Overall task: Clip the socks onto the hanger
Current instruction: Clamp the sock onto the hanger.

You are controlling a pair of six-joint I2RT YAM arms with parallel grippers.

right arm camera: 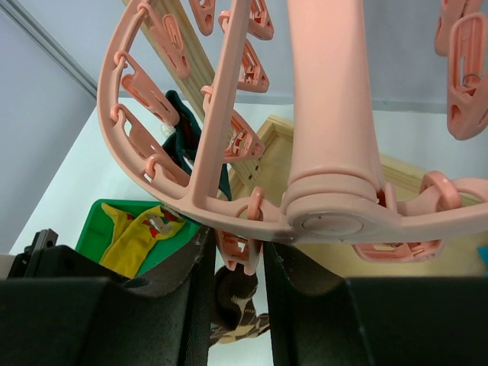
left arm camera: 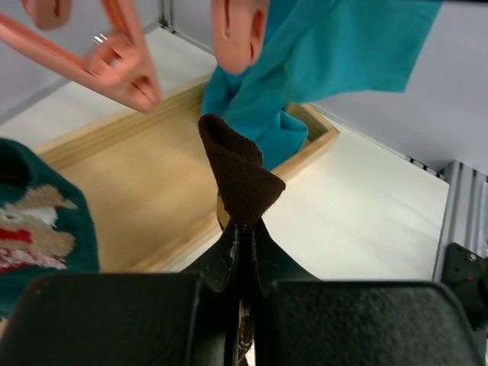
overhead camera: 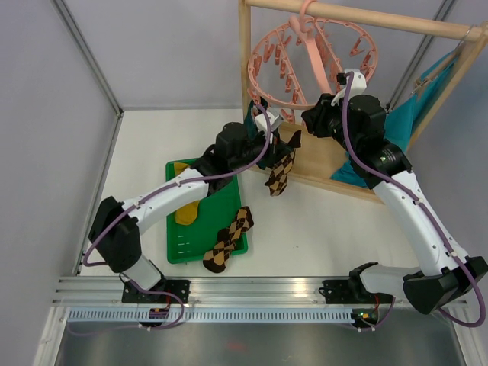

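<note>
My left gripper (overhead camera: 268,139) (left arm camera: 244,226) is shut on the brown cuff of an argyle sock (overhead camera: 280,172) (left arm camera: 240,171) and holds it up below the pink hanger (overhead camera: 313,55) (right arm camera: 229,130). My right gripper (overhead camera: 309,116) (right arm camera: 235,242) has its fingers closed on one dangling pink clip (right arm camera: 239,248), with the sock's cuff (right arm camera: 238,301) just beneath it. A dark teal sock with a Christmas figure (left arm camera: 38,221) (right arm camera: 185,137) hangs from a clip on the hanger. A second argyle sock (overhead camera: 229,239) and a mustard yellow sock (overhead camera: 187,213) (right arm camera: 137,238) lie on the green tray (overhead camera: 177,242).
The hanger hangs from the top bar of a wooden rack (overhead camera: 358,14) with a flat wooden base (left arm camera: 130,183). A large turquoise cloth (overhead camera: 400,122) (left arm camera: 328,53) hangs on the rack's right side. Other pink clips (left arm camera: 126,72) dangle close above the left gripper.
</note>
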